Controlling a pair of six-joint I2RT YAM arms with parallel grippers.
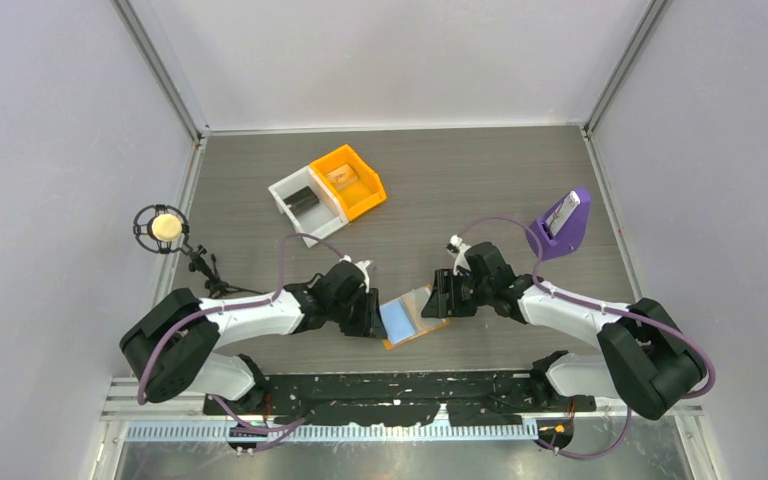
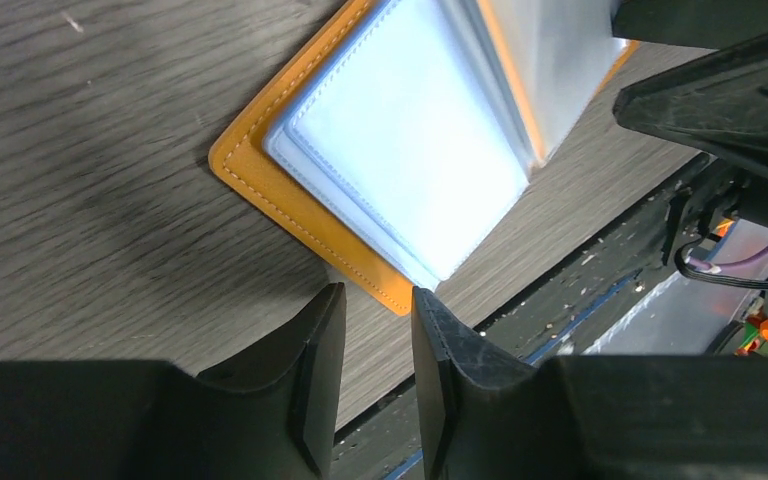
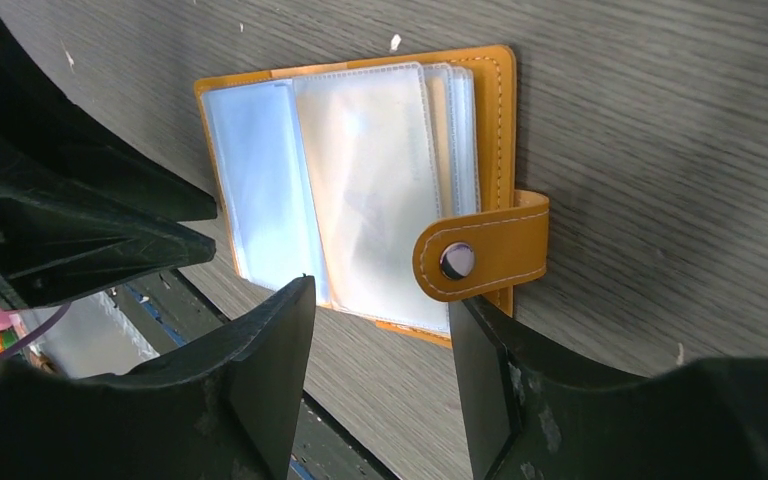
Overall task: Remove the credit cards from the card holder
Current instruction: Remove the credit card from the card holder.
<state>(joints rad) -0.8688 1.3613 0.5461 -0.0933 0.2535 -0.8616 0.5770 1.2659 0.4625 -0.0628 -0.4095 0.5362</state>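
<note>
The card holder lies open on the table near the front edge, between my two grippers. It is orange with light blue and clear pocket sleeves. In the left wrist view its orange corner points at my left gripper, which is slightly open and empty just short of it. In the right wrist view the holder shows its sleeves fanned, with a snap strap folded over them. My right gripper is open and empty at the holder's near edge, one finger close to the strap. I cannot make out any card in the sleeves.
An orange bin and a white bin stand at the back left, each holding a small item. A purple wedge stand holding a flat item is at the right. A microphone on a small tripod is at the left edge.
</note>
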